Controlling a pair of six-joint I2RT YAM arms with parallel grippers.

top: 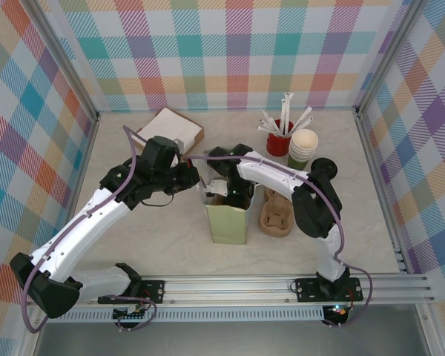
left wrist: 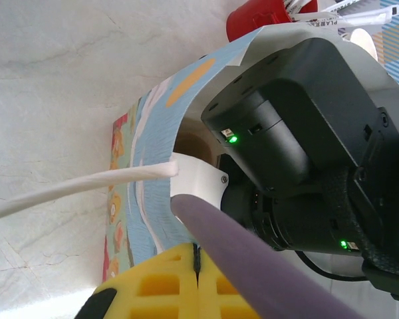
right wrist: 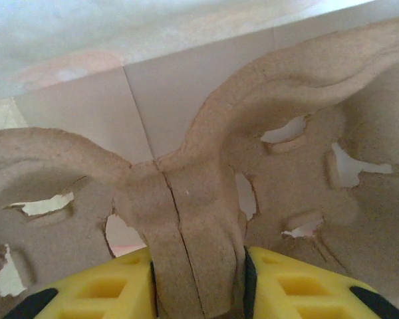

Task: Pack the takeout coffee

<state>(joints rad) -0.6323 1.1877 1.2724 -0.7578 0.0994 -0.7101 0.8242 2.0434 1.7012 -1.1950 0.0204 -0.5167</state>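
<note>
Olive-green paper cups (top: 302,149), cream inside, stand stacked at the back right beside the red cup of straws (top: 279,139). A pale green paper bag (top: 227,221) stands open mid-table. My left gripper (top: 199,180) is at its left rim. In the left wrist view the yellow fingers (left wrist: 198,266) are shut on the bag's printed edge (left wrist: 146,146). My right gripper (top: 230,194) reaches down into the bag's mouth. In the right wrist view it (right wrist: 199,282) is shut on the middle ridge of a brown pulp carrier (right wrist: 266,146), with the bag's inner wall (right wrist: 186,86) behind.
A second pulp carrier (top: 276,213) lies on the table right of the bag. A flat white and brown box (top: 172,127) sits at the back left. The right arm's black wrist (left wrist: 306,133) and a purple cable (left wrist: 253,259) crowd the bag opening. Checked walls enclose the table.
</note>
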